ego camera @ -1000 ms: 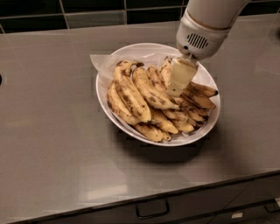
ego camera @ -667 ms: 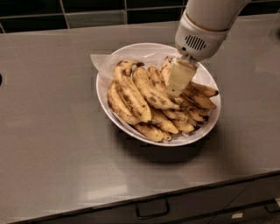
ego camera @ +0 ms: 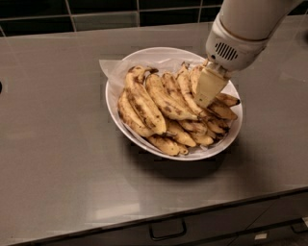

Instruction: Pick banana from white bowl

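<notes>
Holds gripper (ego camera: 206, 98) tip-down among speckled bananas (ego camera: 159, 103) at right of white bowl (ego camera: 230, 138) on grey surface (ego camera: 57, 144); cannot tell grip.

Kitchen, countertop (ego camera: 62, 144) w/ drawer handle (ego camera: 167, 230) below, dark tile backsplash (ego camera: 38, 9), white bowl (ego camera: 230, 137) of bananas (ego camera: 144, 101), hand (ego camera: 208, 96) over its R side

Gripper (ego camera: 208, 90): low over the right side of the white bowl (ego camera: 226, 141). Its tip covers the spot where it meets the bananas (ego camera: 163, 103), so you can't tell which one it touches.
Arm (ego camera: 245, 24): cut off by the top edge.
Bowl's far right rim: hidden behind the arm.
Drawer (ego camera: 167, 230): cut off by the bottom edge.
Dark spot (ego camera: 1, 87): clipped at the left edge, too little for you to identify.
</notes>
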Controlling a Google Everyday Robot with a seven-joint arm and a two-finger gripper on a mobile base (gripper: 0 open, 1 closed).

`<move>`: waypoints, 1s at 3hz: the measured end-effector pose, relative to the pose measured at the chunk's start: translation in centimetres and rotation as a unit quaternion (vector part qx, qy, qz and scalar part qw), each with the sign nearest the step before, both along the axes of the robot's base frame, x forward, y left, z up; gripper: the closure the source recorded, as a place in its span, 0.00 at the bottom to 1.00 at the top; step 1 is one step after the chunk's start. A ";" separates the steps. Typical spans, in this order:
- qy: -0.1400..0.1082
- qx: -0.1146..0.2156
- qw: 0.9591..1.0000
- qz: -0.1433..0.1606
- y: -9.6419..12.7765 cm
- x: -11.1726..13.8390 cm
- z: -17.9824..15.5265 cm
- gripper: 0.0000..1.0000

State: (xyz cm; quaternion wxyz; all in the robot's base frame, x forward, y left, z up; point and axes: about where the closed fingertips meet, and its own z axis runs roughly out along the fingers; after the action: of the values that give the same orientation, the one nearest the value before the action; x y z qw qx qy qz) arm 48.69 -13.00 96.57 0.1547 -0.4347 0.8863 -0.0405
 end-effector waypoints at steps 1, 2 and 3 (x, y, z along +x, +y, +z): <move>-0.002 0.003 1.000 -0.017 -0.4 -0.1 -0.3 0.43; 0.003 0.005 1.000 -0.016 -0.2 0.1 -0.7 0.43; 0.014 0.008 1.000 -0.006 0.6 0.5 -1.6 0.42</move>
State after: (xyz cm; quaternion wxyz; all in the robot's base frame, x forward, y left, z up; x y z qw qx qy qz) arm 49.21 -12.37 94.96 0.1455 -0.4291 0.8910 -0.0285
